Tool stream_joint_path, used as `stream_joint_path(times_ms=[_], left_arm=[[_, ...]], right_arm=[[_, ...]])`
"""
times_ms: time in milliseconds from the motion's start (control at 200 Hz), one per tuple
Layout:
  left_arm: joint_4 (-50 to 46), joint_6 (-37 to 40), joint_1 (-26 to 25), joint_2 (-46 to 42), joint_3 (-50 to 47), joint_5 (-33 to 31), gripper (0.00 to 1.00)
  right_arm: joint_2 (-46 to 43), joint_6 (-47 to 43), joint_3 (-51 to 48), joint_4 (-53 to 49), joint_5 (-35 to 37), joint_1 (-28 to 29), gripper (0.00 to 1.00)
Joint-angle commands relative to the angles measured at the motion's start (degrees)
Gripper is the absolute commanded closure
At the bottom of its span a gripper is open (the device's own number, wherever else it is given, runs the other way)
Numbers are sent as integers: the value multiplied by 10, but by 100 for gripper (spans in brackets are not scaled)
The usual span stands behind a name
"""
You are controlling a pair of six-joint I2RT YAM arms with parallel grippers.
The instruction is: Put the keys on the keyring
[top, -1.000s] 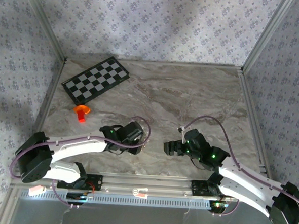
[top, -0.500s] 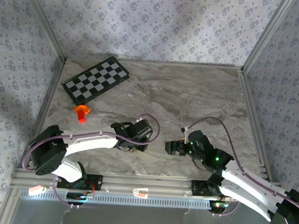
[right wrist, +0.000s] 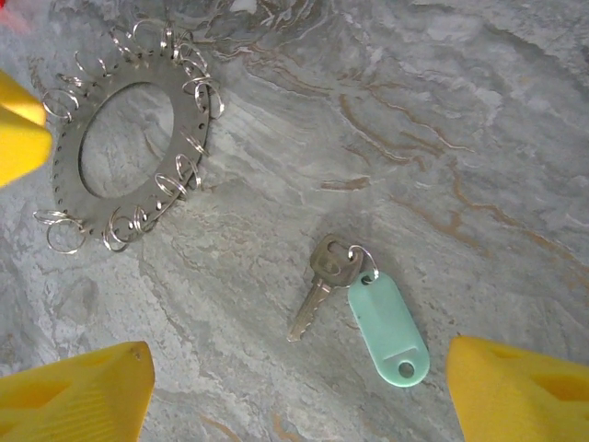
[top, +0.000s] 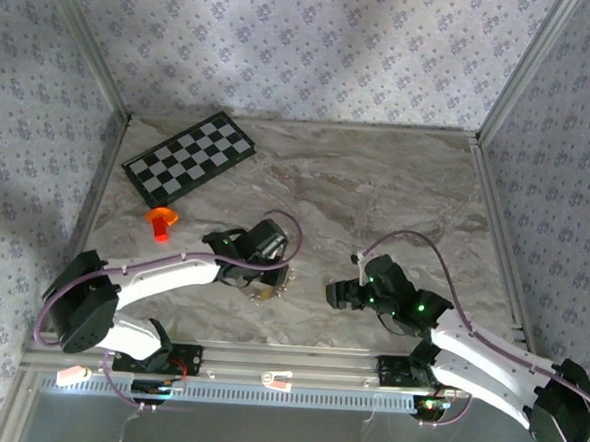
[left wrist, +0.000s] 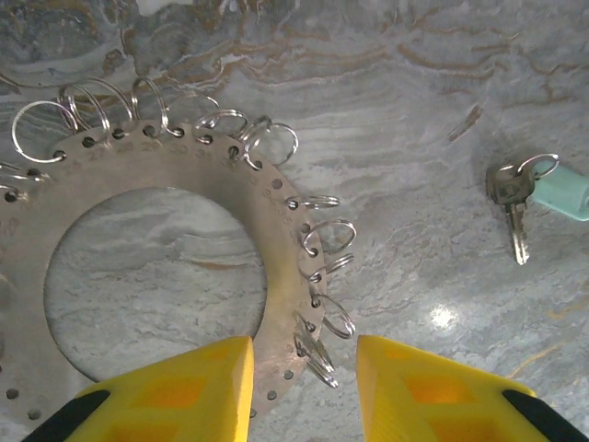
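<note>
The keyring (left wrist: 276, 276) is a flat silvery metal ring with punched holes and many small wire loops round its rim, lying flat on the marble table. My left gripper (left wrist: 304, 391) hovers open just over its rim, one yellow finger on each side. The key (right wrist: 317, 285), dull metal on a mint-green tag (right wrist: 386, 331), lies on the table apart from the keyring (right wrist: 129, 138). My right gripper (right wrist: 299, 396) stands open above the key, touching nothing. In the top view, the keyring (top: 271, 287) peeks out beside the left gripper (top: 270, 272), and the right gripper (top: 336, 294) faces it.
A black-and-white checkerboard (top: 189, 157) lies at the back left. An orange plastic piece (top: 160, 221) sits in front of it. Metal frame posts and patterned walls bound the table (top: 377, 186). The key (left wrist: 515, 198) lies right of the ring in the left wrist view.
My left gripper swung right and then drew back a little, uncovering the keyring's edge in the top view. The right arm shifted only slightly.
</note>
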Motion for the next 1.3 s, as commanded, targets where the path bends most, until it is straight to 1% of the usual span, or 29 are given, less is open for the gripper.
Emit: stream_joint_path(times_ms=[0,135,200,295,520,685,855,1055,1299], left_arm=[[24,32,17,-25,-15,68,65],[50,30,57,-49,-38,117,65],[66,23,79,-65,-56,140,65],[69,26,98,-86,-70,151,65],[97,24,116,-108,-100,184,65],[103,29,130,-111,-112,200,64],[109,33,136,-118,-119,210,62],[112,38,138,-132,-130,217,59],[112,44,140,-156,-137,218,55]], right_arm=[[17,-20,33,11,-25,-5,17],[52,-38,51,21,-46,-9,24],[76,-48,63,31,-59,-10,26],[117,-63,85,39,-80,-10,28],[231,-102,140,55,-133,-10,42],[293,-115,173,64,-153,-13,55],[351,-120,197,88,-180,-19,63],[405,-118,215,107,-200,-24,65],[441,-121,223,122,-217,-32,67]])
